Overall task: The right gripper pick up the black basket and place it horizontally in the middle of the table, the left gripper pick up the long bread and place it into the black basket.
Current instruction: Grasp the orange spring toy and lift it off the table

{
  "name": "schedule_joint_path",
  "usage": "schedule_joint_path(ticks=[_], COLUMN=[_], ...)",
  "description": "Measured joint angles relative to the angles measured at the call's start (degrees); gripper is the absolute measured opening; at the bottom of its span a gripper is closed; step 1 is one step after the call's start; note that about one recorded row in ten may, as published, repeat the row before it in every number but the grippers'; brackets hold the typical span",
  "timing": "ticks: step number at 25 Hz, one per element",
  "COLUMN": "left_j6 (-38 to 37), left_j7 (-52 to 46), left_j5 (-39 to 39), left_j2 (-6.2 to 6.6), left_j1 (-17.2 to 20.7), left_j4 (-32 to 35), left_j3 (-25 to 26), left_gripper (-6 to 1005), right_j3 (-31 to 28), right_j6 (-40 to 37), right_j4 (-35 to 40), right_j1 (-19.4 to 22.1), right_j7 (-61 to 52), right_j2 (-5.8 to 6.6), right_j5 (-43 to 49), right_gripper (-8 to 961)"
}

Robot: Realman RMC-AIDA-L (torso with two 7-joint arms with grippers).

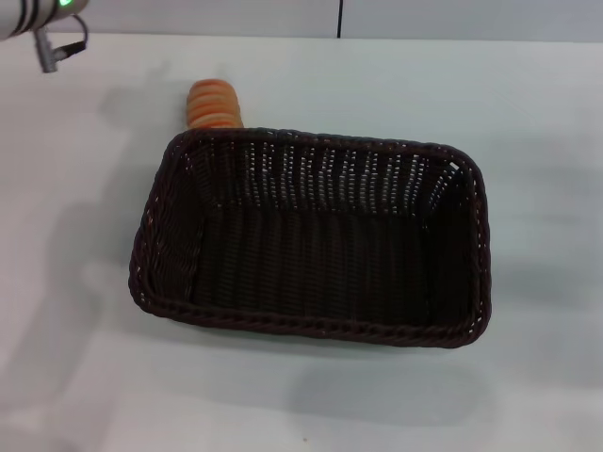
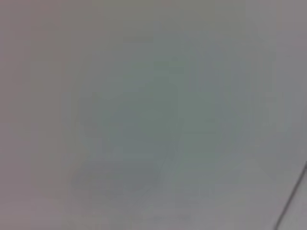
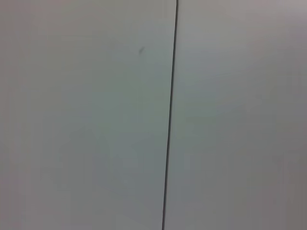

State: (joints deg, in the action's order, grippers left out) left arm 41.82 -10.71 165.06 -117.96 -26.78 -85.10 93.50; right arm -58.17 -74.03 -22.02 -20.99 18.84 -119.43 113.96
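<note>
The black basket [image 1: 311, 240] lies lengthwise across the middle of the white table [image 1: 75, 377] in the head view, open side up and empty. The long bread [image 1: 215, 104], tan with orange stripes, lies just behind the basket's far left corner, partly hidden by the rim. Part of the left arm [image 1: 42, 19], silver with a green light, shows at the top left corner, well left of the bread; its gripper is out of frame. The right gripper is out of view. Both wrist views show only plain white surface.
A thin dark seam [image 3: 170, 115] runs across the white surface in the right wrist view, and a seam [image 1: 339, 19] shows at the back of the table in the head view. A short dark line [image 2: 292, 201] crosses a corner of the left wrist view.
</note>
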Motion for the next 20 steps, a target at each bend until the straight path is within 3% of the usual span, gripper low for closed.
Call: schedule_joint_path(ticks=[4, 6, 10, 12, 20], left_j6=[8.46, 12.66, 14.52, 15.97, 18.09], left_j7=[0.05, 0.07, 0.07, -0.22, -0.37], left_j5=[0.05, 0.10, 0.41, 0.44, 0.44], left_j2=[-0.02, -0.04, -0.05, -0.02, 0.01], left_j1=[-7.14, -12.21, -16.35, -21.77, -29.30], left_j4=[4.86, 10.90, 16.93, 25.26, 35.63], left_j3=[1.66, 2.79, 3.37, 3.57, 4.07], left_gripper=[862, 862, 862, 862, 862], right_j3=[0.07, 0.14, 0.71, 1.53, 1.99], right_j6=[0.43, 0.44, 0.45, 0.45, 0.44], right_j4=[0.19, 0.20, 0.24, 0.37, 0.37], right_j1=[-0.16, 0.00, 0.32, 0.42, 1.04], right_j7=[-0.02, -0.03, -0.03, -0.03, -0.03], right_j2=[-0.04, -0.05, -0.16, -0.19, -0.19], right_j5=[0.00, 0.14, 0.29, 0.13, 0.24], right_gripper=[455, 455, 455, 455, 456])
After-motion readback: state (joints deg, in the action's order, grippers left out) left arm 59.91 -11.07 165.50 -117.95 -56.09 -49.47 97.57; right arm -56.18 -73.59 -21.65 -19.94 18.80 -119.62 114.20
